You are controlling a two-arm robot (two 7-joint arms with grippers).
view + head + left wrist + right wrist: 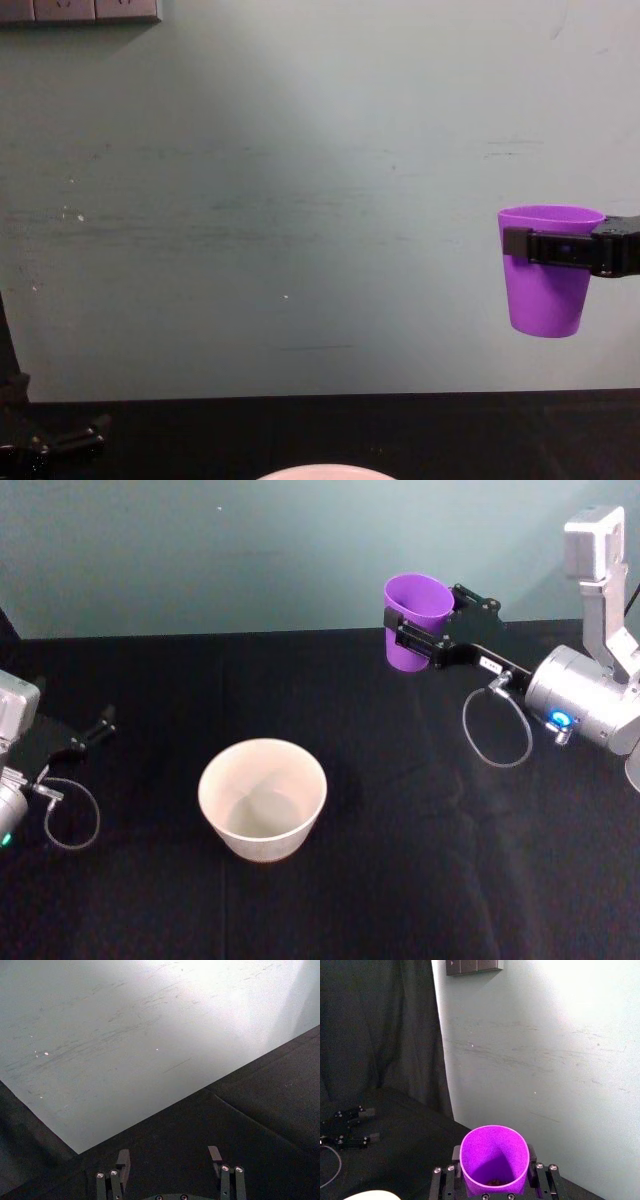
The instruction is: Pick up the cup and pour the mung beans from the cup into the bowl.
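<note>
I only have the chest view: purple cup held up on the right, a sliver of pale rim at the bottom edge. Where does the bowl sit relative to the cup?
Observer: In the head view the bowl stands on the black table, nearer the robot and to the left of the cup held by the right gripper. The cup is not over it.
Operator: Is the cup loaded?
Observer: The right wrist view shows a small dark heap, apparently the mung beans, at its bottom.
Operator: And the left arm?
Observer: The left gripper is parked low at the table's left, fingers apart with nothing between them.
</note>
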